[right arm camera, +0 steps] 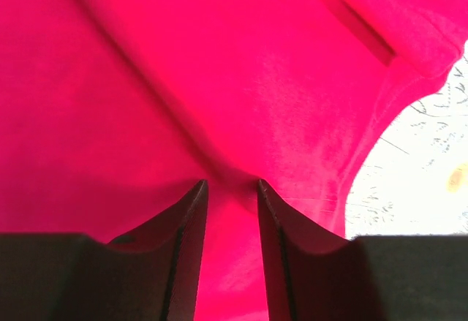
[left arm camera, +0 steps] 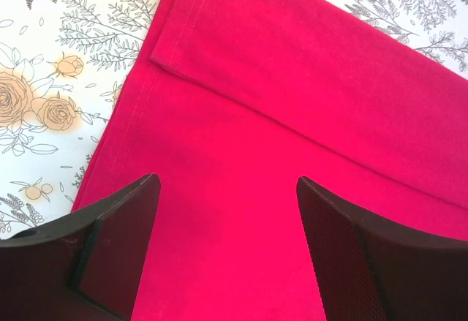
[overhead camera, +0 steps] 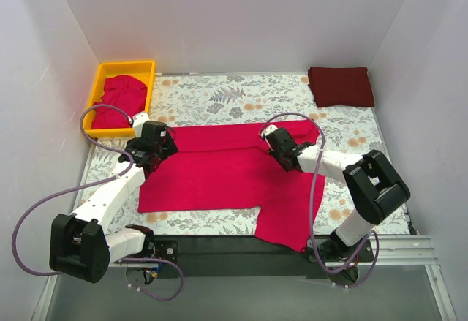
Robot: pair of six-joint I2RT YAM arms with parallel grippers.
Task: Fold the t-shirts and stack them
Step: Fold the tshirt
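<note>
A crimson-pink t-shirt point(overhead camera: 219, 171) lies spread across the flowered table, its top edge folded over in a band point(left arm camera: 307, 50) and one part point(overhead camera: 289, 218) reaching the near edge. My left gripper point(overhead camera: 165, 147) point(left arm camera: 227, 182) hovers over the shirt's left hem, open wide with nothing between its fingers. Over the shirt's upper right, near a sleeve, my right gripper point(overhead camera: 266, 135) point(right arm camera: 230, 183) has its jaws a narrow gap apart. Its tips press into the t-shirt point(right arm camera: 146, 80), where a crease runs to the gap. A dark maroon t-shirt point(overhead camera: 341, 85) lies folded at the back right.
A yellow tray point(overhead camera: 102, 69) at the back left holds a crumpled pink t-shirt point(overhead camera: 121, 98). White walls close in the table on three sides. Bare flowered tablecloth point(overhead camera: 219, 98) shows behind the spread shirt and at its right point(overhead camera: 344, 138).
</note>
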